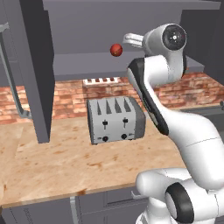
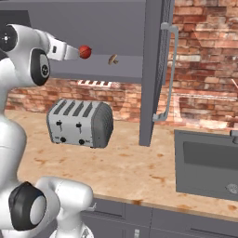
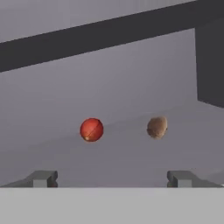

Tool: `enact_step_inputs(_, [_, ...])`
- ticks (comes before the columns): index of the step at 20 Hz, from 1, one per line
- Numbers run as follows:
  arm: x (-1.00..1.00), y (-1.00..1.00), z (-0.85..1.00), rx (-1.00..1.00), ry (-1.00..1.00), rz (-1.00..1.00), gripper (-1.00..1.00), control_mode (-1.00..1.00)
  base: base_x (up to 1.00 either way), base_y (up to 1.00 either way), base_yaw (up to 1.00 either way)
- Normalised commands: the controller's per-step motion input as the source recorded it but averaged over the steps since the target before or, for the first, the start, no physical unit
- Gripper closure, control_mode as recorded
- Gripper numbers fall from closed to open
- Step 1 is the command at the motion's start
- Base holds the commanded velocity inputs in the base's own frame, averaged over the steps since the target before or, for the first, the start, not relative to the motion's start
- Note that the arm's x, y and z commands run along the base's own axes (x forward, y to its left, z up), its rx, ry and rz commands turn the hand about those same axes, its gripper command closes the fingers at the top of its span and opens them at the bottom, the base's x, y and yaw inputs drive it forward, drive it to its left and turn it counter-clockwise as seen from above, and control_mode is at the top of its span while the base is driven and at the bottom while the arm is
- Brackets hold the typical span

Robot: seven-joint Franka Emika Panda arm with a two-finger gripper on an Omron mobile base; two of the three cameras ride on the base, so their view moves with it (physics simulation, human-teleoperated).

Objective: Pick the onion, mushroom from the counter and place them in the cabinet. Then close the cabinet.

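The onion (image 3: 91, 129), a glossy red sphere, sits on the grey shelf inside the cabinet (image 1: 87, 61), with the mushroom (image 3: 157, 127), a small brown lump, a short way to its right. In the right base view the onion (image 2: 84, 51) lies just off my fingertips and the mushroom (image 2: 112, 59) further along the shelf. My gripper (image 3: 113, 178) is open and empty, its two tips spread wide just in front of both. From the left base view the gripper (image 1: 127, 40) reaches into the cabinet beside the onion (image 1: 116, 49).
Both cabinet doors stand open: one at the left (image 1: 37, 65), one at the right (image 2: 155, 69) with a long bar handle (image 2: 169, 69). A silver toaster (image 1: 114, 119) stands on the counter (image 1: 65, 162) below the cabinet. A grey sink (image 2: 204, 162) is set into the counter at the right.
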Motion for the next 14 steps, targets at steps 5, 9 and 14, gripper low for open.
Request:
enact_step_inputs(5, [-1.0,-0.24,0.16,0.16,0.15,-0.04,-1.0,-1.0,0.0,0.0,0.0])
enact_step_inputs(9, [-1.0,-0.35,0.0,0.18,0.0,-0.06,-1.0,-1.0,0.0,0.0,0.0])
enact_step_inputs(14, [-1.0,-0.49,0.0,0.19,-0.07,-0.11,-1.0,-1.0,0.0,0.0,0.0])
